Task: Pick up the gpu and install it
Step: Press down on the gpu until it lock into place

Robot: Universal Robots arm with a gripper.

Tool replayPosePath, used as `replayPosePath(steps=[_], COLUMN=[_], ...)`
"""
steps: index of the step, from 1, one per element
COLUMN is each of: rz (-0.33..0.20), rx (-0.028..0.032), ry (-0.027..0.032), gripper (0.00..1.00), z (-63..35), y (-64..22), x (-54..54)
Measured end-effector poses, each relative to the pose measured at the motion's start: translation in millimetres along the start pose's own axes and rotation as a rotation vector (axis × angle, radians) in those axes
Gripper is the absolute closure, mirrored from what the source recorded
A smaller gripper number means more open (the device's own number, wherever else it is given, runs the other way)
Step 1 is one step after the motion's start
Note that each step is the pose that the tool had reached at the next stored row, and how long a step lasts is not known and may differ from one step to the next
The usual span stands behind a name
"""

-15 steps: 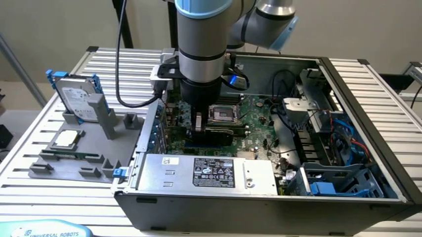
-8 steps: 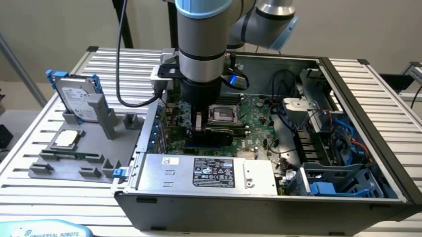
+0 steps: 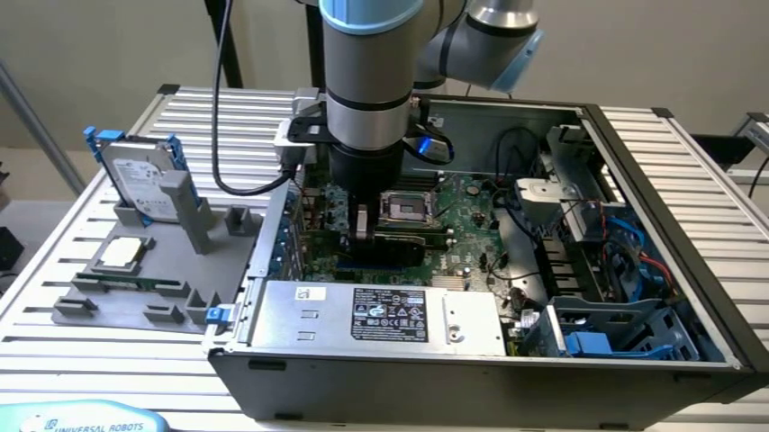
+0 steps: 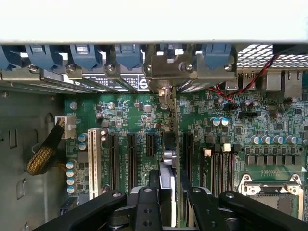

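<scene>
Inside the open computer case [image 3: 625, 144], I hold the gpu [image 4: 174, 139] edge-on in the narrowed gripper [image 4: 171, 199] above the motherboard [image 4: 139, 120]; installation step, needing slot alignment.

Soft, even light is falling across the exterior view, leaving the slatted bench [image 3: 673, 171] bright while the inside of the computer case [image 3: 481, 378] is sitting in dim shadow beneath the arm [image 3: 366, 108]. In the wrist view, the case's rim [image 4: 154, 19] is glaring to pure white, the motherboard [image 4: 269, 120] is showing sharp, and the nearby black jaws are blurring slightly.
</scene>
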State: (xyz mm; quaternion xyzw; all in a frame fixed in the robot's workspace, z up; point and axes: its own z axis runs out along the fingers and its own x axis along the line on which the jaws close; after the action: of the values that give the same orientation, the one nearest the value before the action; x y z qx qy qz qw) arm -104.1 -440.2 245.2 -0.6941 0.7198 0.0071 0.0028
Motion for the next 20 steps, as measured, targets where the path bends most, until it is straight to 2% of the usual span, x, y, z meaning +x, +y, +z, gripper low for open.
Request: replayPosePath(steps=[1, 8, 11, 20], rz=[0.0, 0.0, 0.0, -0.001], rx=[0.0007, 0.0003, 0.0051, 0.0056], ry=[-0.0013, -0.0001, 0.002, 0.0029], gripper=[0.73, 0.73, 0.73, 0.73], z=[0.7, 0.4, 0.5, 0.4], y=[-0.1, 0.5, 2.0, 3.6], x=[-0.2, 0.0, 0.2, 0.4])
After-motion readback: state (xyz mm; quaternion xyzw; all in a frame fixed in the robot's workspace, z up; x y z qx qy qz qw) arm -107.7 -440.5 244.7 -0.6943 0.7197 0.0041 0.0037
